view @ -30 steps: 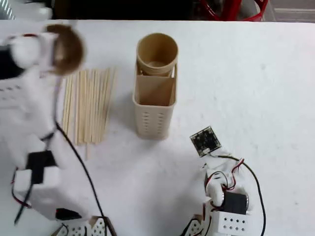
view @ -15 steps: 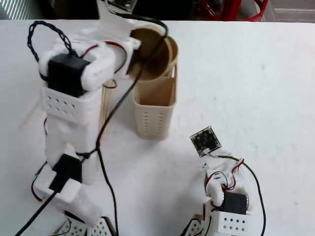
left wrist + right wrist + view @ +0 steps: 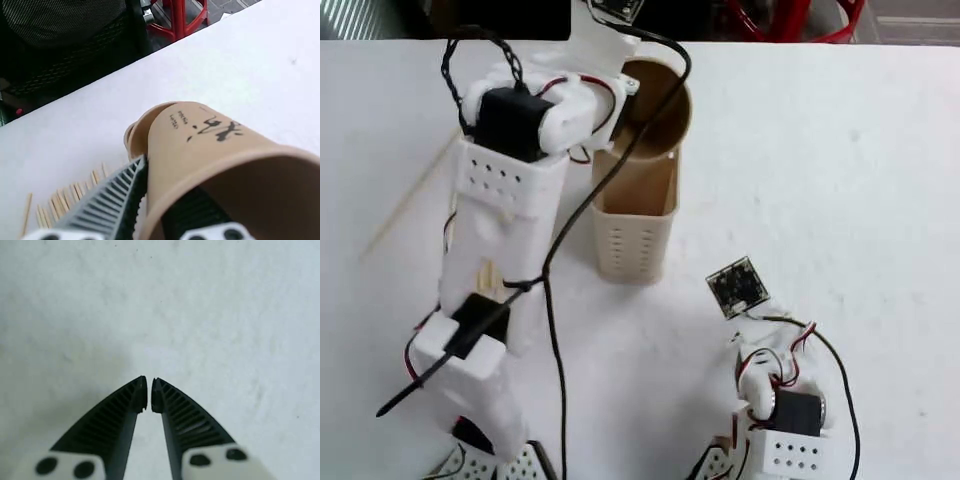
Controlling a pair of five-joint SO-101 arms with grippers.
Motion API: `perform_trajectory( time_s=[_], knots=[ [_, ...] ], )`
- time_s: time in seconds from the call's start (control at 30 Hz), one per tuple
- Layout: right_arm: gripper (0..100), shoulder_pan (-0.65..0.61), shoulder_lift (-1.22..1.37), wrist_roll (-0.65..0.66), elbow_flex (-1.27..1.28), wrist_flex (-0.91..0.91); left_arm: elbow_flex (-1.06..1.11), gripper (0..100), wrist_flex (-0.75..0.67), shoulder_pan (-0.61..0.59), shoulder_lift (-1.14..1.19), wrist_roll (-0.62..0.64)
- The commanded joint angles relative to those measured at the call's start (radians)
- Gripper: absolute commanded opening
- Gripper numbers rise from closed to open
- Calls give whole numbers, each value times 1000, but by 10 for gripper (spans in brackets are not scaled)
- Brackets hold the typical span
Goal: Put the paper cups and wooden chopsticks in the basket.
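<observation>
1. Looking down in the high view, the left arm stretched out over the table point(image 3: 850, 150). Its gripper point(image 3: 630, 100) was clamped on the paper cup point(image 3: 665, 110), which hung tilted over the far end of the basket point(image 3: 632, 235). Wooden chopsticks point(image 3: 410, 200) poked out from beside and beneath that arm. The right arm sat folded at the near edge.
2. Over in the left wrist view, one finger point(image 3: 115, 197) pressed the cup's outer wall and the other sat inside the rim. The chopsticks lay on the table beyond.
3. Last, in the right wrist view, the right gripper point(image 3: 149, 390) hung over bare table. Its tips were all but touching, with nothing between them.
</observation>
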Motion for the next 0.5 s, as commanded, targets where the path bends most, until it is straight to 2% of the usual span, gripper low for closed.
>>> perform_trajectory(
  time_s=[0.0,0.23,0.47],
  knots=[
    [31,-10,-5,11,8,10,-29,24,-21,-4,-8,12],
    [31,-10,-5,11,8,10,-28,24,-8,-8,-8,12],
    [31,-10,-5,11,8,10,-28,90,-6,-8,-8,21]
  ],
)
